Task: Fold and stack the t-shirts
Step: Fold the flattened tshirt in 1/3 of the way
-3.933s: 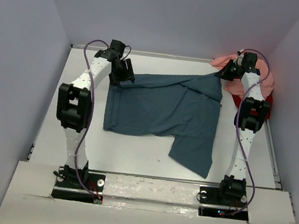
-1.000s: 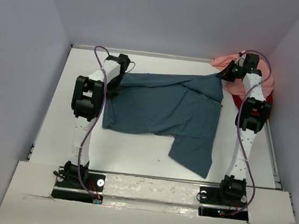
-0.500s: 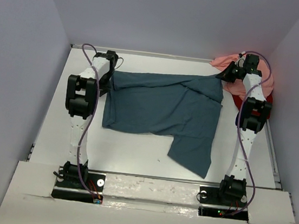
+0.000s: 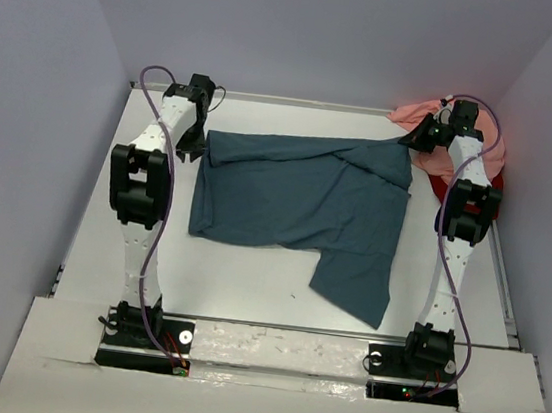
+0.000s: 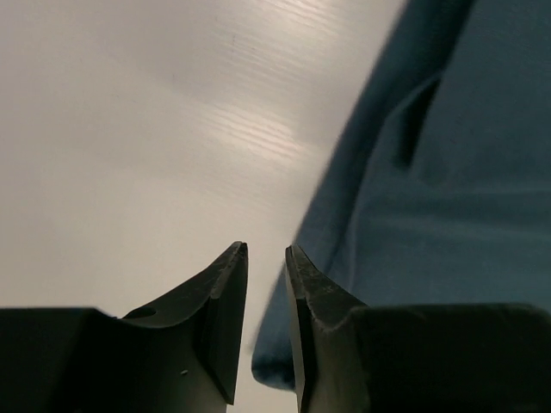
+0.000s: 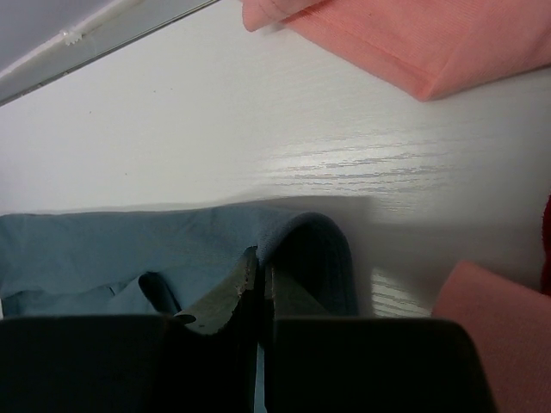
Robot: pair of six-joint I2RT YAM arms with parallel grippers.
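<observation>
The dark teal-blue t-shirt (image 4: 297, 199) lies spread on the white table (image 4: 246, 284), one flap hanging toward the front right. My left gripper (image 4: 194, 148) stands just off the shirt's far left corner. In the left wrist view this gripper (image 5: 266, 249) is open with bare table between its fingers, and the teal-blue cloth (image 5: 448, 172) lies to its right. My right gripper (image 4: 415, 135) is shut on the shirt's far right corner, where the hem (image 6: 318, 237) arches over the closed right gripper (image 6: 260, 258). The salmon pink t-shirt (image 4: 408, 114) and the red t-shirt (image 4: 496, 185) are bunched at the back right.
Purple walls enclose the table on three sides, with a metal rail (image 4: 289, 101) along the far edge. The pink t-shirt (image 6: 413, 43) lies close beyond the right gripper. The right arm (image 4: 453, 238) stands partly in front of the pink and red pile.
My left arm has swung left and back, carrying its gripper off the teal-blue shirt's far left corner to the table beside it. The right arm and the shirt have stayed put.
</observation>
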